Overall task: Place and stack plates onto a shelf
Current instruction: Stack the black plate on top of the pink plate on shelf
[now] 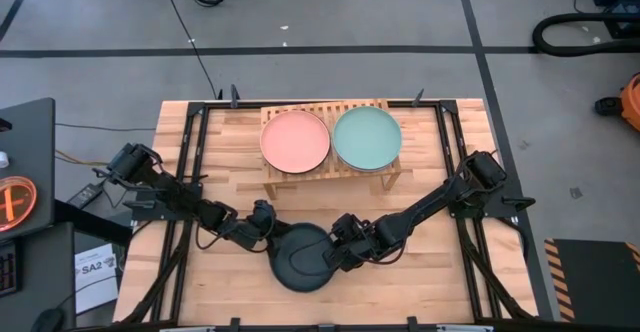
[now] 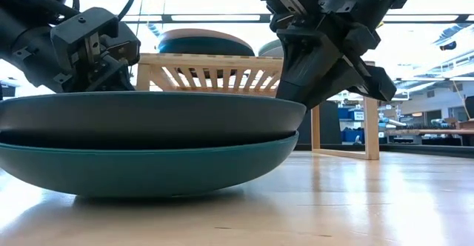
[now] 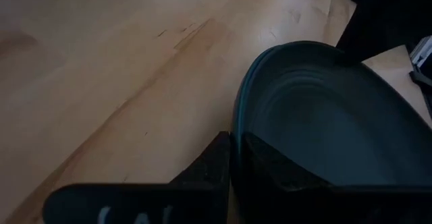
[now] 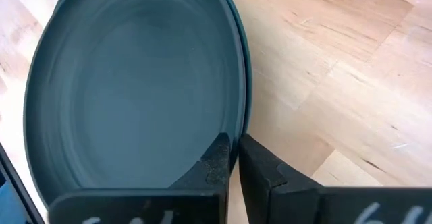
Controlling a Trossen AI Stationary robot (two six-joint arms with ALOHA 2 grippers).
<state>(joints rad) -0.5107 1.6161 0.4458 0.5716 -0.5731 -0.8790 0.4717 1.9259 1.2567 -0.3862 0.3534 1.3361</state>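
A charcoal plate (image 1: 300, 257) lies nested on a dark teal plate (image 2: 141, 168), which rests by its base on the table near the front edge. My left gripper (image 1: 272, 228) is shut at the stack's left rim. My right gripper (image 1: 340, 244) is shut at its right rim. On the wooden shelf (image 1: 330, 179) at the far side lie a salmon pink plate (image 1: 295, 140) and a mint green plate (image 1: 367, 138), side by side. My left gripper has the charcoal plate's left rim (image 3: 237, 126) between its two fingers, one finger (image 3: 270, 166) inside the dish and one outside. It comes slanting down from the table's left. The plate lies level on the teal plate. Whether the teal rim is also pinched I cannot tell. My right gripper has the charcoal plate's right rim (image 4: 237, 126) between its fingers, one finger (image 4: 214, 160) inside the dish and one (image 4: 266, 166) outside. It comes slanting steeply down from the right. The plate lies level on the teal one below.
Bare wooden tabletop (image 1: 440, 272) lies to the right and left of the stack, and a strip of it lies between the stack and the shelf's front legs (image 2: 366, 127). Black frame rails (image 1: 185, 172) run along both table sides.
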